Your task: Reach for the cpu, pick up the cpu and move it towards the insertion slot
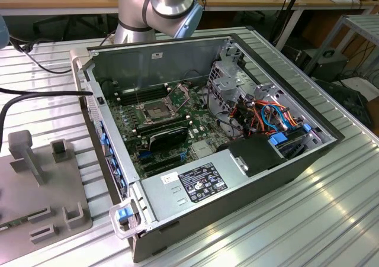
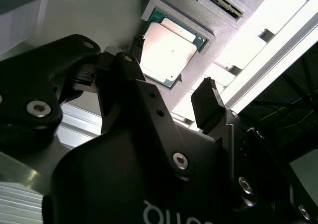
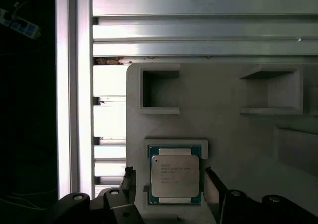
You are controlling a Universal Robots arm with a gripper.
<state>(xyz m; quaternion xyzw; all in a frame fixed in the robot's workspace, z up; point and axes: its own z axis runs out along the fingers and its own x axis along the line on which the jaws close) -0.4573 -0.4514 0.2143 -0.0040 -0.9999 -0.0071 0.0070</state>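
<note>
cpu, a thin pale grey-tan square with a green edge, lies flat in a shallow square recess of a grey holder in the first wrist view. The gripper is over it. Its two black fingers are spread wide, one on each side of the recess, with the chip in the gap between them and nothing clamped. Whether the fingertips touch the holder cannot be told. Two rectangular pockets are sunk into the holder further from the gripper. The holder rests on a ribbed aluminium table.

In the second wrist view the gripper's black body takes up most of the picture. Beyond it the cpu sits in the same recess, seen at a slant. One finger stands just beside the recess and the other is at the opposite side, so the jaws are apart and the chip is not gripped.

In the exterior view an open computer case lies on the table. The insertion slot, a square socket with a silvery frame and a dark centre, sits on the green board inside the case. A long black graphics card lies just beside it. The silver and blue arm rises behind the case. A grey plate with raised blocks lies on the table at the exterior view's left, outside the case and well apart from the slot.
</note>
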